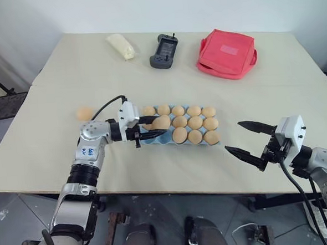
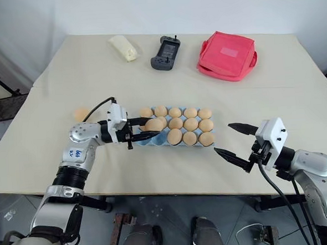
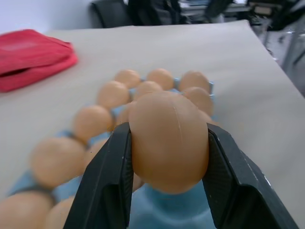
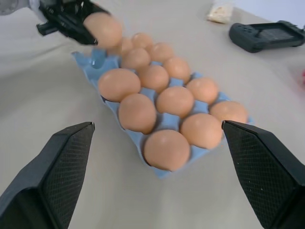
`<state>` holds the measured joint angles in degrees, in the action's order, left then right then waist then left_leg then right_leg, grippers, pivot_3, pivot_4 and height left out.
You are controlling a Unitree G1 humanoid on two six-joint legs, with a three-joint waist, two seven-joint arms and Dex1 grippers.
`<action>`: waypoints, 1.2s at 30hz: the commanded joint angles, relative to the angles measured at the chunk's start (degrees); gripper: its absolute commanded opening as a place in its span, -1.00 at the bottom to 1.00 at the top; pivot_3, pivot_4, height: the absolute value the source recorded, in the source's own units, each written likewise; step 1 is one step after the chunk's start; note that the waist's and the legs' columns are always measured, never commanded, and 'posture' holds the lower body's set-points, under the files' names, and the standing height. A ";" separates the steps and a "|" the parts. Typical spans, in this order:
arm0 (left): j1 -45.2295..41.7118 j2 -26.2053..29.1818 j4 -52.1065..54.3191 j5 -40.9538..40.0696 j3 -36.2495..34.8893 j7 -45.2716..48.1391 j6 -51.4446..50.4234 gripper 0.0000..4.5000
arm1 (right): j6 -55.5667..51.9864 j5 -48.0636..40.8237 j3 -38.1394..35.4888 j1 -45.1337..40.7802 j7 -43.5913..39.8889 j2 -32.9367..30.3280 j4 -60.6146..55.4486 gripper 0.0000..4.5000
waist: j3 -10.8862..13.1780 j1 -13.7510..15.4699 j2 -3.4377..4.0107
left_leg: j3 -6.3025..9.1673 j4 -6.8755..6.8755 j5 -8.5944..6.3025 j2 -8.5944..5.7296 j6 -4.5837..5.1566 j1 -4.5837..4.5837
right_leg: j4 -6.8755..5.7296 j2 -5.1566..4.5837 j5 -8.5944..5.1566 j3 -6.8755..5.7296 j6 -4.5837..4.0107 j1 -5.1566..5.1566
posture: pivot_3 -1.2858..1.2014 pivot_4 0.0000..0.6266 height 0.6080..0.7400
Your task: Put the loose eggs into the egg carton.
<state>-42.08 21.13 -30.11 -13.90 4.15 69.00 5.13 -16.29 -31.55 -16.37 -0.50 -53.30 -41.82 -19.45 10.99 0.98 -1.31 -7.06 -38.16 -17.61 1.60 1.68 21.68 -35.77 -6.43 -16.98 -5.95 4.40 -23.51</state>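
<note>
The light blue egg carton [image 1: 165, 137] lies mid-table with several tan eggs seated in its cups. My left gripper [image 1: 156, 128] is shut on one egg [image 1: 161, 122] and holds it level over the carton's left end; in the left wrist view that egg [image 3: 167, 140] sits squeezed between the two black fingers [image 3: 107, 191]. A single loose egg [image 1: 84, 113] rests on the table to the left of the carton. My right gripper [image 1: 232, 136] hangs open and empty to the right of the carton, pointing toward it, and the right wrist view looks over the carton [image 4: 93, 62].
Along the far side of the table lie a cream-yellow packet [image 1: 121, 46], a black handheld controller [image 1: 164, 51] and a red pouch [image 1: 226, 54]. A dark stand [image 1: 4, 104] sits off the table's left edge.
</note>
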 commanded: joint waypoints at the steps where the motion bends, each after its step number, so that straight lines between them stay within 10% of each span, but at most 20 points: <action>1: -0.39 0.77 -0.12 0.84 1.54 2.42 -0.16 -0.25 | 0.41 -1.01 -0.81 -0.82 0.67 0.19 -2.44 1.00 | 0.00 -0.09 0.00 | 0.01 0.01 0.01 0.01 -0.01 0.00 | -0.01 0.00 0.00 0.00 -0.01 -0.01 | 0.03 -0.52 1.00; 8: -1.23 3.28 -1.80 1.51 -1.08 -1.31 0.78 0.72 | 0.01 -1.34 3.18 -4.53 -0.70 0.89 -2.01 1.00 | 0.00 -0.12 0.00 | 0.07 -0.03 -0.01 0.01 0.10 0.00 | -0.01 -0.03 0.03 0.06 -0.05 0.00 | 0.03 -0.52 1.00; 22: 24.28 17.35 17.29 -6.29 -19.85 -9.16 -5.39 0.99 | 7.79 0.12 13.87 -16.04 -11.92 6.17 8.12 1.00 | 0.00 -1.67 0.01 | 0.14 0.10 -0.02 0.07 -0.07 0.02 | 0.01 -0.10 0.03 -0.04 -0.05 -0.05 | 0.03 -0.52 1.00; 36: 33.50 16.82 17.20 -8.71 -31.81 -25.65 -10.00 0.99 | 8.02 2.42 13.82 -16.53 -14.24 4.83 11.90 1.00 | 0.02 -1.01 0.05 | 0.23 0.14 -0.38 0.05 -0.19 0.02 | 0.16 -0.26 0.03 -0.05 -0.10 -0.04 | 0.03 -0.52 1.00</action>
<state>-6.87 37.84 -12.57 -22.71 -26.86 45.42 -5.41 -9.59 -29.52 -0.46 -17.26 -67.83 -35.89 -7.23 11.01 -0.03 -1.27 -6.83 -38.02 -17.98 1.65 1.48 21.70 -35.62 -6.69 -16.95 -6.00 4.30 -23.54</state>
